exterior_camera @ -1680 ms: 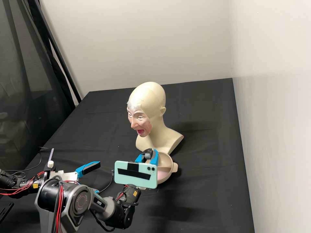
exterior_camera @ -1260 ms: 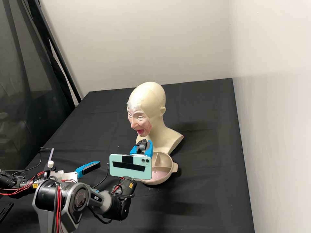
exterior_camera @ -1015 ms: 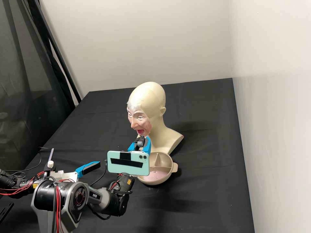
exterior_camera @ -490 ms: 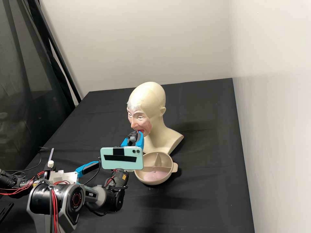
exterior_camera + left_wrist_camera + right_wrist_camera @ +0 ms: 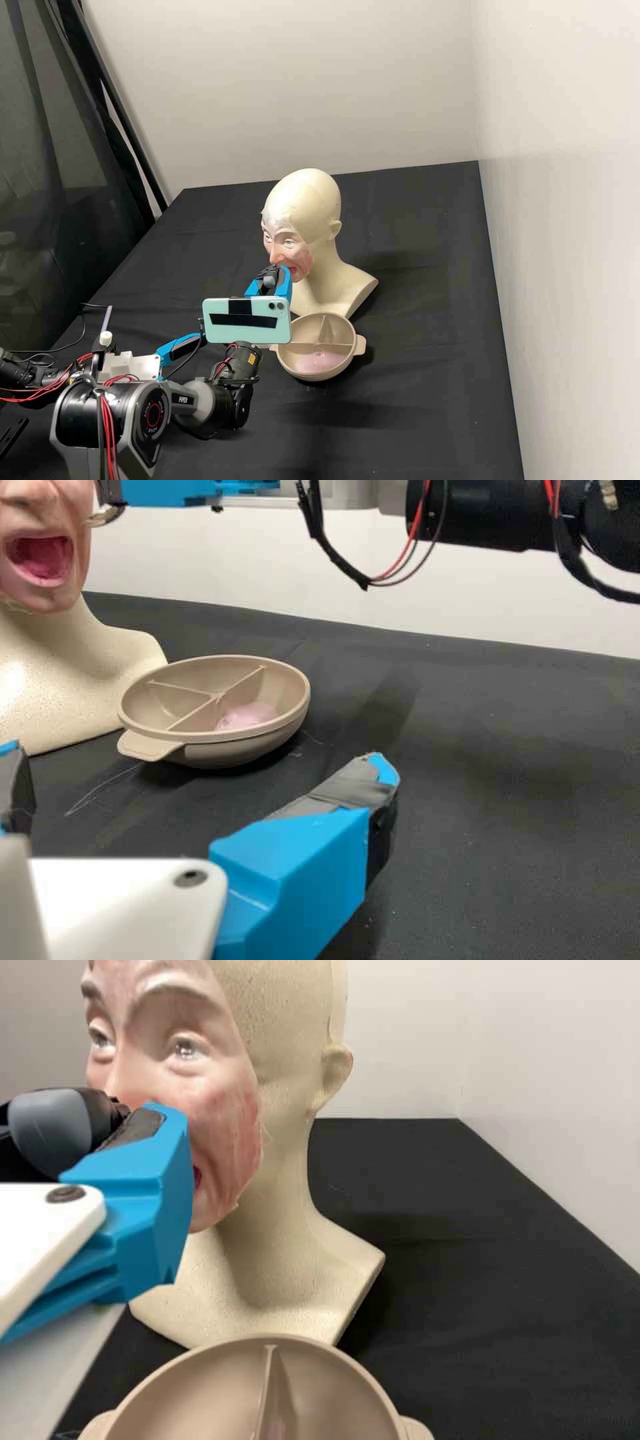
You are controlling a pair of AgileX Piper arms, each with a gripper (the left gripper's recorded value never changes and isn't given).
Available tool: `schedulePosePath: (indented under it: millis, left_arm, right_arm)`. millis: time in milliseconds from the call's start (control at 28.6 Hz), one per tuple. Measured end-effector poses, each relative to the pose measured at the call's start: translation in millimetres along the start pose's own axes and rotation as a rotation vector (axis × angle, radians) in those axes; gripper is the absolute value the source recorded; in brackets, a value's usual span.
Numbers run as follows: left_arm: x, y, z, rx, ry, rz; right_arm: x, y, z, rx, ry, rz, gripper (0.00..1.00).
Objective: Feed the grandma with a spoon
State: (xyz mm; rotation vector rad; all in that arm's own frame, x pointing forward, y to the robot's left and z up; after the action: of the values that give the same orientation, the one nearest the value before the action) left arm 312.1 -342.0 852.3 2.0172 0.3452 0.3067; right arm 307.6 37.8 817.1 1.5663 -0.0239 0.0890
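High view: right hand (image 5: 269, 287) holds spoon (image 5: 269, 274) at grandma (image 5: 304, 212).

right claw (image 5: 270, 281), spoon (image 5: 60, 1125) block head's (image 5: 307, 213) mouth; bowl (image 5: 347, 357) beside its base, wall-side bench (image 5: 433, 300) passable

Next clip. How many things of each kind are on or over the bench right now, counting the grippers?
Head: 1
Bowl: 1
Spoon, its grey handle in the right gripper: 1
Phone, strapped on that arm: 1
Grippers, with the left gripper low over the bench: 2
Total: 6
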Motion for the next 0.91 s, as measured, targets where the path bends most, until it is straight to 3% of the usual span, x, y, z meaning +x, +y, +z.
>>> schedulePosePath:
  millis: [315, 630, 910]
  left_arm:
    - [3.0, -0.2, 0.0, 0.000, 0.000, 0.001]
    - [4.9, 2.5, 0.8, 0.000, -0.003, 0.011]
    - [4.9, 2.5, 0.8, 0.000, -0.003, 0.011]
  right_arm:
    - [7, -0.6, -7.5, -0.001, 0.016, 0.016, 0.00]
    - [6, -10.0, -7.9, -0.008, -0.008, -0.042, 0.00]
    - [6, -10.4, -7.6, -0.008, -0.012, -0.046, 0.00]
